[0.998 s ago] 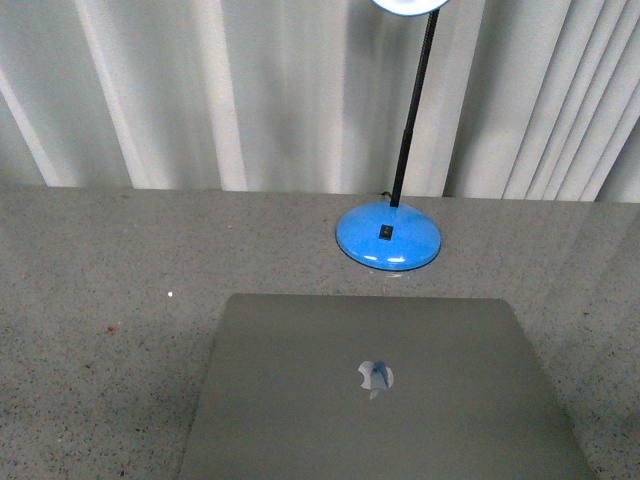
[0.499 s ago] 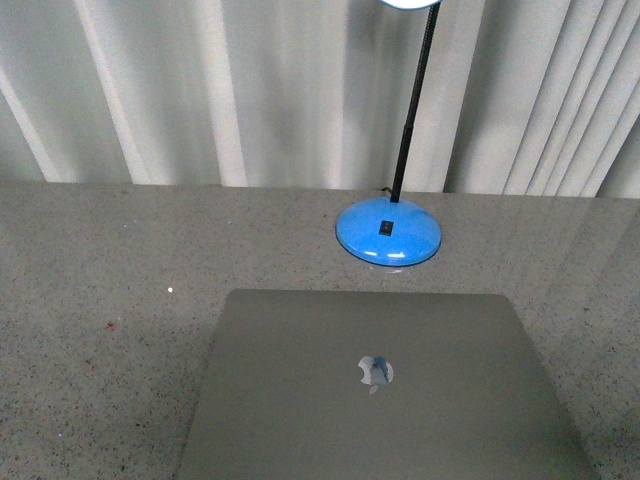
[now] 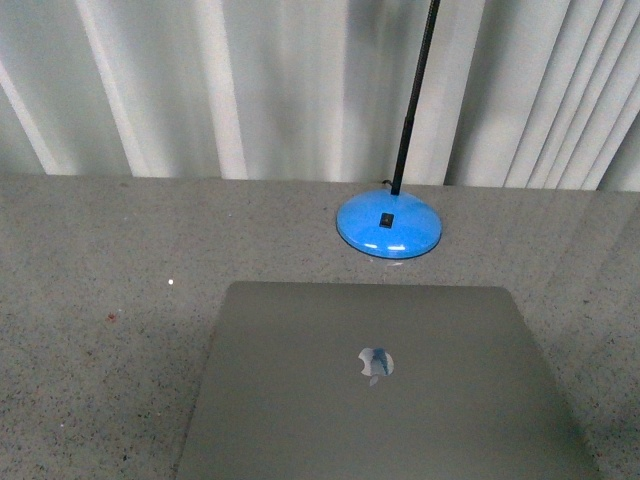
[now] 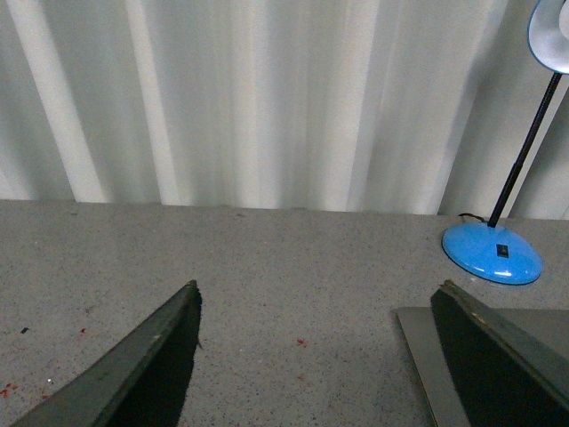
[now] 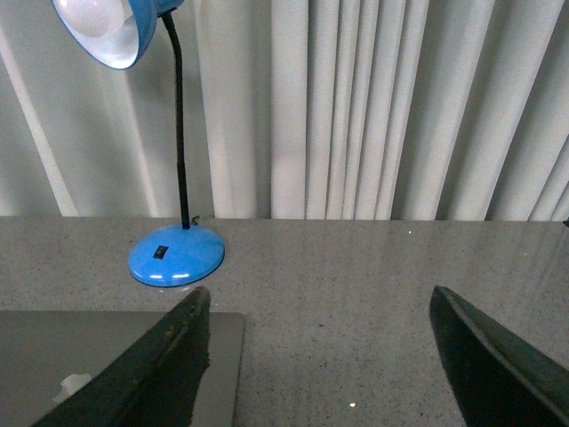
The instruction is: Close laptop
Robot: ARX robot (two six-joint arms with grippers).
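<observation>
The laptop (image 3: 385,385) lies on the speckled grey desk (image 3: 100,260) with its lid down and logo facing up, apparently closed. A blue lamp (image 3: 389,226) stands just behind it. Left gripper (image 4: 311,356) and right gripper (image 5: 320,356) are both spread wide, holding nothing, above the desk.

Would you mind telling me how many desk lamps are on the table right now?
1. The blue desk lamp stands on the table just beyond the far edge of the laptop, in front of the curtain; nothing suggests another, though the views don't cover the whole table.
</observation>
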